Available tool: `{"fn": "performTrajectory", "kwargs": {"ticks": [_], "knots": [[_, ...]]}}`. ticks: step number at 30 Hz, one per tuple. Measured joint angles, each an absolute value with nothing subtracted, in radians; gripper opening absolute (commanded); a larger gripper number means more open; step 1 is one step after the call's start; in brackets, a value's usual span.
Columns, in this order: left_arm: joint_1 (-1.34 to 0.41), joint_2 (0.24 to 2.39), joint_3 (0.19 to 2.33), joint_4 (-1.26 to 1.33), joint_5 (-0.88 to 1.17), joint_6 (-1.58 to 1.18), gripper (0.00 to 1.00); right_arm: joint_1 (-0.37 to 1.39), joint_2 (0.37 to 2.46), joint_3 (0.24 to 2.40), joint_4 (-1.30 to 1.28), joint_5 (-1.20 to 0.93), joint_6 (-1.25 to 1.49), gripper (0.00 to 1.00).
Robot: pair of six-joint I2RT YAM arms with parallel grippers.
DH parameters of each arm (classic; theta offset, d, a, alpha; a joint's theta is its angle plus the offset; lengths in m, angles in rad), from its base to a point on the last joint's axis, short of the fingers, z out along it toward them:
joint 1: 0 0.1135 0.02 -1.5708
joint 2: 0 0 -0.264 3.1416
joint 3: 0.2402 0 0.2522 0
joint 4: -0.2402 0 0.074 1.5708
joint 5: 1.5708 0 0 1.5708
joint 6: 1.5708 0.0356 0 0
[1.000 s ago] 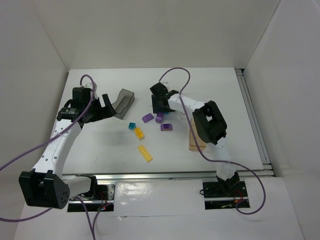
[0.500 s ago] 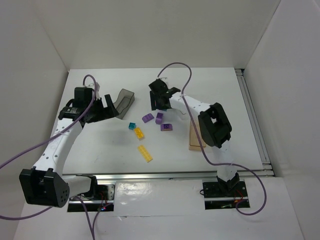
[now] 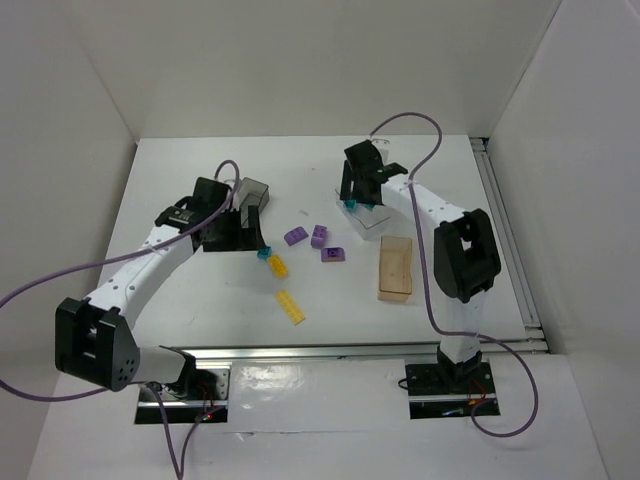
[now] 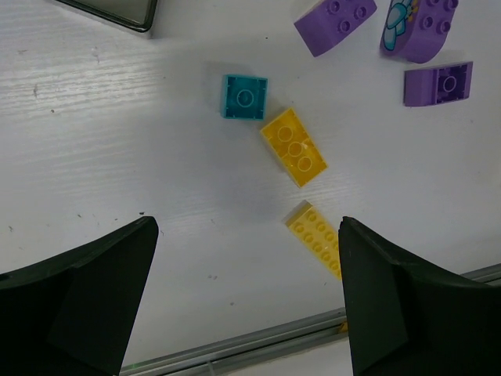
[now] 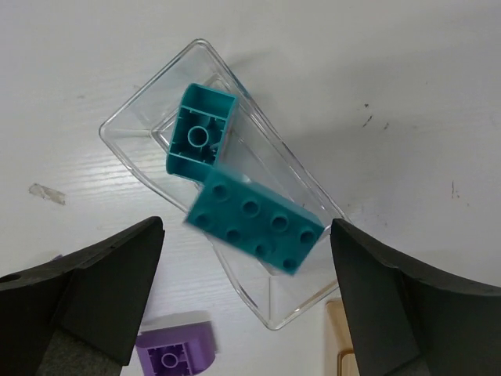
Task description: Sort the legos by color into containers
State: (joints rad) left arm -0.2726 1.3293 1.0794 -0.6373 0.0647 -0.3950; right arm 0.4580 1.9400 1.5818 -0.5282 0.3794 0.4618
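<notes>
White walls close in the white desk (image 3: 230, 300) on three sides. Toward its far right corner the right pincer (image 5: 246, 225) stands wide open over the clear bin (image 5: 125, 125) and grips nothing. Between its fingers, touching neither of them, a teal brick with eight studs (image 5: 254, 223) lies across the bin, slightly blurred. Whether it rests on the rim I cannot tell. On the bin's floor a small teal brick (image 5: 201, 131) lies upside down. Just beside this bin, toward the near edge, stands the tan bin (image 3: 395, 268).

Over the left part of the desk the left pincer (image 4: 249, 227) is also wide open and empty, with bare desk between its fingers. A long yellow brick (image 4: 317, 239) lies just beside one finger. Beyond it come a shorter yellow brick (image 4: 293, 147) and, just beside that, a small teal square brick (image 4: 245, 96). Farther out lie three purple bricks (image 4: 438, 84), and the dark grey bin (image 4: 117, 9) stands on the left half of the desk.
</notes>
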Motion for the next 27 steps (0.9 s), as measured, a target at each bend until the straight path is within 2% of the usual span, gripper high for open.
{"fn": "performTrajectory", "kwargs": {"ticks": [2, 6, 11, 18, 20, 27], "knots": [[-0.291, 1.354, 1.083, -0.639, 0.052, -0.395, 1.00, 0.453, 1.944, 1.575, -0.539, 0.382, 0.474, 1.00], [-0.309, 1.390, 1.083, -0.644, 0.028, -0.399, 1.00, 0.471, 1.945, 1.579, -0.541, 0.407, 0.488, 1.00], [-0.313, 1.398, 1.094, -0.648, 0.021, -0.400, 0.95, 0.558, 1.945, 1.598, -0.546, 0.459, 0.490, 0.92], [-0.318, 1.524, 1.135, -0.626, 0.022, -0.424, 0.87, 0.684, 1.924, 1.592, -0.538, 0.400, 0.489, 0.92], [-0.325, 1.567, 1.135, -0.622, 0.021, -0.429, 0.81, 0.699, 1.904, 1.567, -0.529, 0.383, 0.490, 0.92], [-0.366, 1.664, 1.153, -0.602, -0.022, -0.482, 0.78, 0.697, 1.816, 1.462, -0.535, 0.390, 0.496, 0.92]]}}
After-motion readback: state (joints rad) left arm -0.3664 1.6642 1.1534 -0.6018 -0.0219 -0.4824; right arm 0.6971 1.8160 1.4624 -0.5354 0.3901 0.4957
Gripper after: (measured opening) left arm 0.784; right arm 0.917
